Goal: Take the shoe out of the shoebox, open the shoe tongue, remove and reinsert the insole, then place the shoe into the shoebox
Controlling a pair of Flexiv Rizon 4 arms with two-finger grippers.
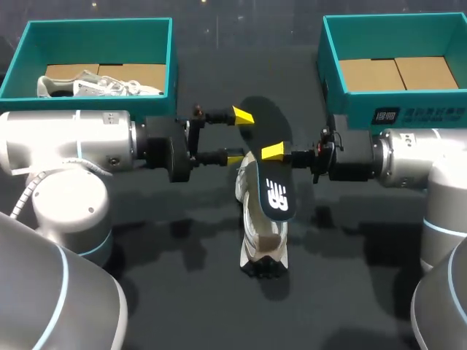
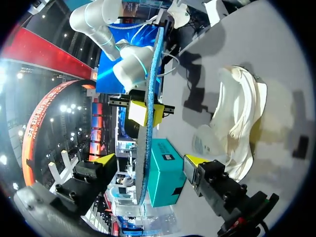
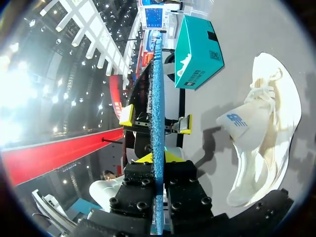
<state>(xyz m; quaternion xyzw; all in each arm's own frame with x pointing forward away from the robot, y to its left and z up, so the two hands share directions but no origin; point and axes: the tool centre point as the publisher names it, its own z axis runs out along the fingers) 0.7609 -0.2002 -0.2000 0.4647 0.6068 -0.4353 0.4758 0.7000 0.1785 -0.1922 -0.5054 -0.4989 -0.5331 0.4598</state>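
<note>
Two fingers of your right gripper (image 1: 273, 152) are pressed onto the dark insole (image 1: 274, 186), one on each face. They hold it in the air with its printed face towards the head camera. In your right wrist view, the insole's thin blue edge runs straight out from between the yellow tips.

Your left gripper (image 1: 240, 136) stands wide open opposite, coming in from the other side. It has one finger to either face of the insole and a gap on both sides, so it has hold of nothing.

The white shoe (image 1: 260, 233) sits on the table (image 1: 182, 292) just under the insole, outside both boxes.

The teal shoebox at your left (image 1: 98, 25) has a second pale shoe (image 1: 95, 86) lying in it on brown cardboard. The teal shoebox at your right (image 1: 332, 69) shows its cardboard liner (image 1: 398, 73) and stands well apart from the white shoe.
</note>
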